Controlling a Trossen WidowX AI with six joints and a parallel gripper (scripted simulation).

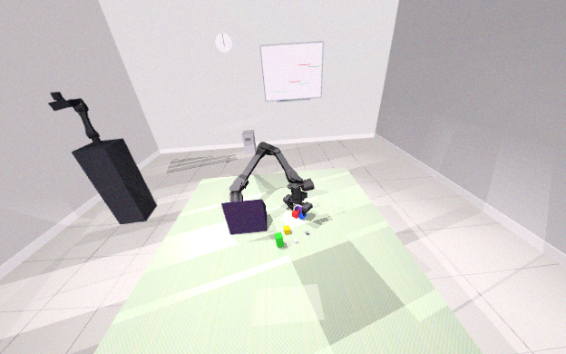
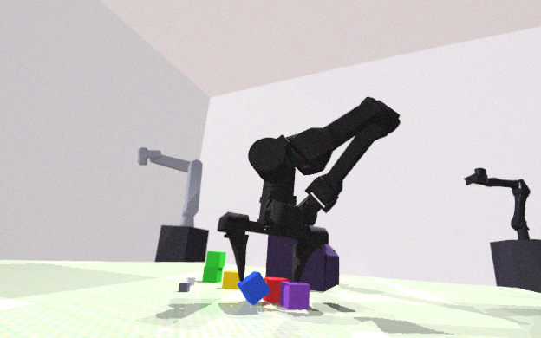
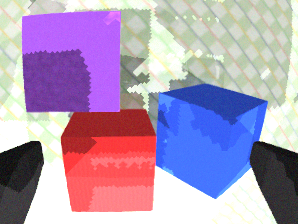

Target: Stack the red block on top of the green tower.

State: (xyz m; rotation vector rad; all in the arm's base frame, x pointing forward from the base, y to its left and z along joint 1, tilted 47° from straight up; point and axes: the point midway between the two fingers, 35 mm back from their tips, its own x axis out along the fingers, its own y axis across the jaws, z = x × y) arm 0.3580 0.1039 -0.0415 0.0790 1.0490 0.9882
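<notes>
The red block (image 3: 109, 160) lies on the mat between my open gripper's (image 3: 147, 163) fingers. A blue block (image 3: 208, 137) sits tilted against its side, also between the fingers, and a purple block (image 3: 72, 63) lies just behind the red one. In the exterior view my gripper (image 2: 269, 277) is down at the mat around the red block (image 2: 274, 289), with the blue block (image 2: 253, 288) tipped on an edge by one finger. The green tower (image 2: 214, 266) stands upright, apart from the gripper. It also shows in the top view (image 1: 279, 240), in front of the red block (image 1: 295, 213).
A yellow block (image 2: 231, 279) lies beside the green tower. A large dark purple box (image 1: 245, 216) stands by the arm's base. Two small grey bits (image 2: 185, 286) lie on the mat. A black pedestal (image 1: 113, 179) carrying another arm stands off the mat.
</notes>
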